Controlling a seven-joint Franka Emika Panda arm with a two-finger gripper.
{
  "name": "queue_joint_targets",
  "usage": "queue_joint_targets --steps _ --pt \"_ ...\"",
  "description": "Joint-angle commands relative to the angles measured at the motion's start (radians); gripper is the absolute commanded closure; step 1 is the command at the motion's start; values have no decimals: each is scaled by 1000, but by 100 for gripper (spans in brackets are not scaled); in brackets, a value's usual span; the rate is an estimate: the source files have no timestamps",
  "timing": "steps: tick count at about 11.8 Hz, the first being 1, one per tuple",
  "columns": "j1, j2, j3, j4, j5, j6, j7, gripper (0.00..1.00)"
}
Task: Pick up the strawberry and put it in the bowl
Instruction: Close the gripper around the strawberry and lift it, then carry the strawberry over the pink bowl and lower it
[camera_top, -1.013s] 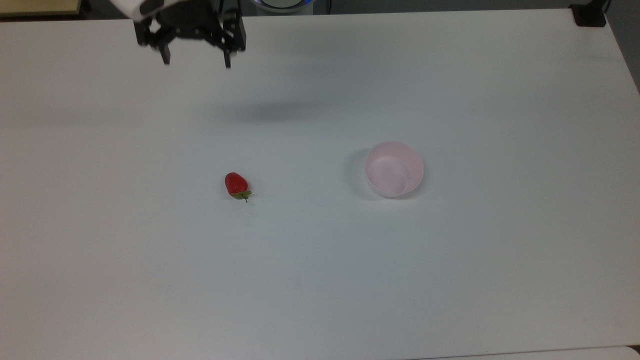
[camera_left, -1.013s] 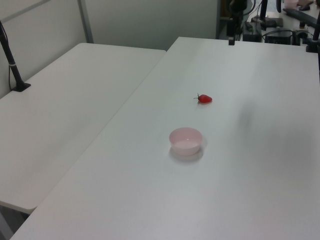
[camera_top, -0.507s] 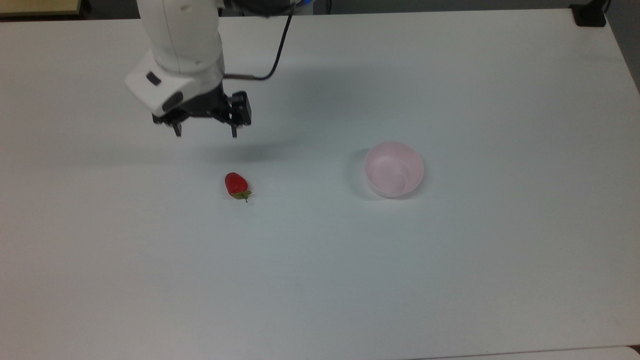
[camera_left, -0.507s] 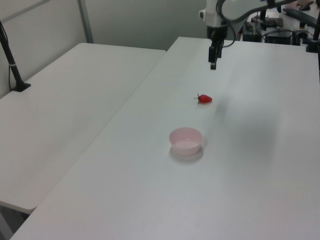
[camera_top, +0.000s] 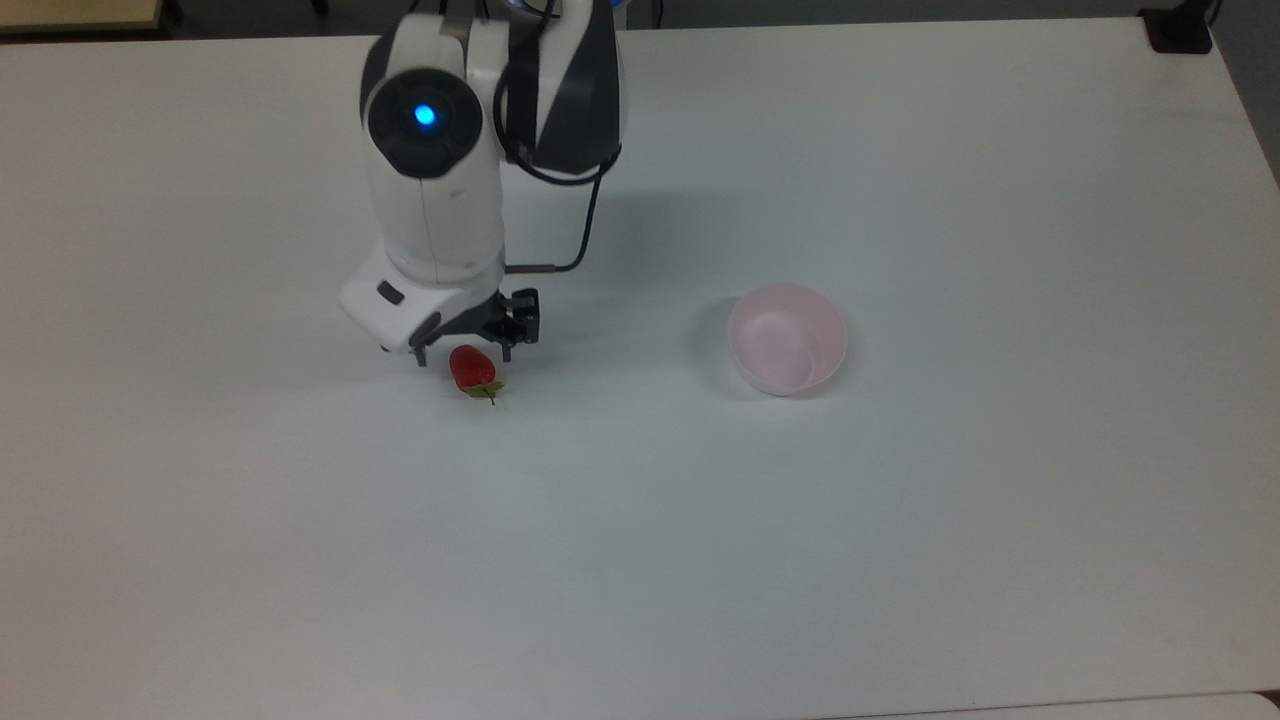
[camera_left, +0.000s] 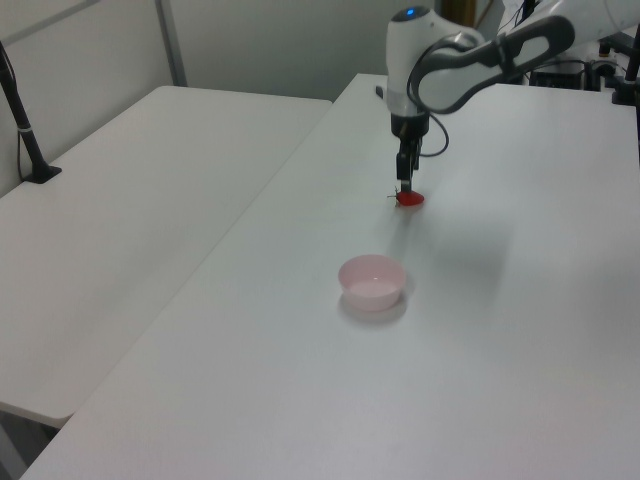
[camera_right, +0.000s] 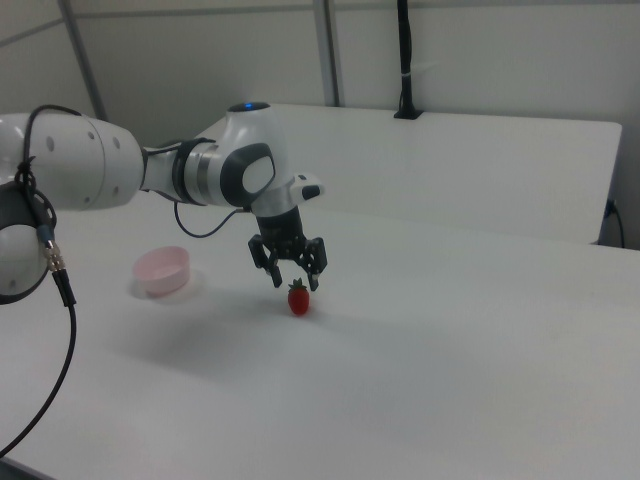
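1. Starting at the top view's left, we see the gripper (camera_top: 462, 357) now hanging just above the strawberry (camera_top: 472, 368), having travelled down from the far edge of the table (camera_top: 900, 560) over the last second. Its two fingers are spread wide and hold nothing.
2. The strawberry itself has not shifted: it lies on its side on the table, leaves pointing toward the top view's bottom edge. In the right view the fingers (camera_right: 313, 283) stand either side of the space directly over the strawberry (camera_right: 298, 299), not touching it.
3. Further to the top view's right, the bowl (camera_top: 788, 338) sits upright, nothing in it, well apart from the fruit and unmoved.
4. We judge the approach nearly finished: a short further descent should straddle the berry, then closing, lifting and carrying toward the bowl remain.
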Motion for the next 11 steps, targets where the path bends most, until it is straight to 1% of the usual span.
queue_joint_targets --steps 1,2,3,5,6,8,9,11 --pt "24 41 -6 -3 16 61 -17 47" --pt "26 41 -6 -6 14 63 -19 57" --pt "26 41 -6 -8 14 63 -20 63" --pt "31 39 -6 -8 14 61 -19 82" --pt "32 35 -6 -8 16 53 -16 82" --pt "66 1 -2 1 19 14 39 82" --pt "101 -23 4 5 31 -3 111 82" --pt "193 -40 14 24 49 -2 247 82"
